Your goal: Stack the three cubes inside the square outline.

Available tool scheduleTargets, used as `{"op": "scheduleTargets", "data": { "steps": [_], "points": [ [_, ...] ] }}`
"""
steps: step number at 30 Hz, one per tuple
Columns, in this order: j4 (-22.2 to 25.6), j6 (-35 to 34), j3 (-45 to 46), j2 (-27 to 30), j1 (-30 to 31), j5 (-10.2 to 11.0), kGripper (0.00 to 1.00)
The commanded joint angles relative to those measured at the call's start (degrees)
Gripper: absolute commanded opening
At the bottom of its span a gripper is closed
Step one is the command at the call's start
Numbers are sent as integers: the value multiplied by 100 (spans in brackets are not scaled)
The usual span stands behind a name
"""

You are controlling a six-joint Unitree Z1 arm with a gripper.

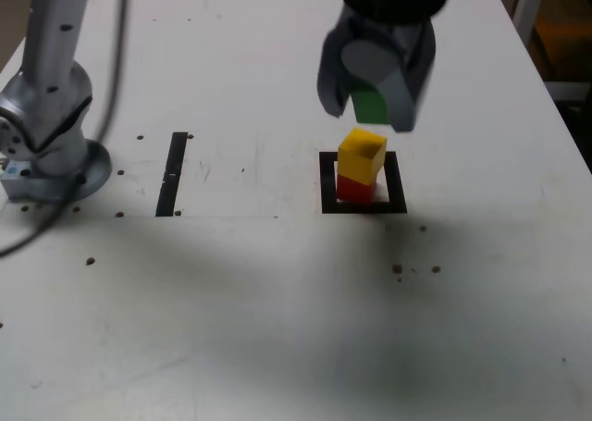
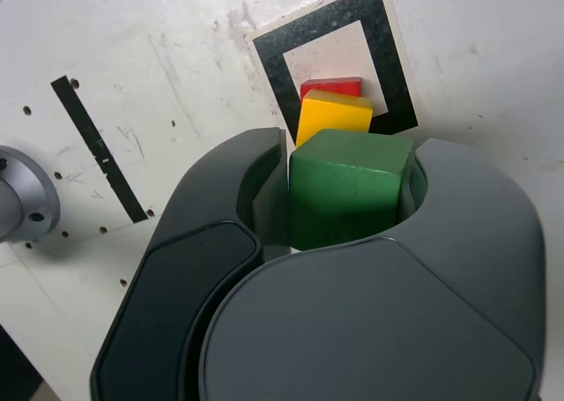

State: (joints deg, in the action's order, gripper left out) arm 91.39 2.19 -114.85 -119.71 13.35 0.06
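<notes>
End effector (image 1: pixel 375 102) gripping green cube (image 1: pixel 371 105) above yellow cube (image 1: pixel 361 154)

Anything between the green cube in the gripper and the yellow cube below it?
Nothing. In the exterior view only bare air separates the green cube, clamped in the gripper, from the yellow cube stacked on the red cube.

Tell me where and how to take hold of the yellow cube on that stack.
Grip the yellow cube on two opposite side faces, coming straight down from above. It sits on the red cube in the square outline, sides exposed, slightly turned, so align accordingly. First the end effector must release the green cube.
</notes>
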Motion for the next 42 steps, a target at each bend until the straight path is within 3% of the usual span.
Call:
{"op": "scheduleTargets", "data": {
  "steps": [1, 9, 28, 42],
  "points": [
    [129, 51, -39, -51, 1, 37, 16],
    [239, 100, 45, -138, 106, 92, 21],
    [239, 112, 323, -293, 133, 407, 21],
    [229, 106, 321, -351, 130, 377, 23]
  ]
}}
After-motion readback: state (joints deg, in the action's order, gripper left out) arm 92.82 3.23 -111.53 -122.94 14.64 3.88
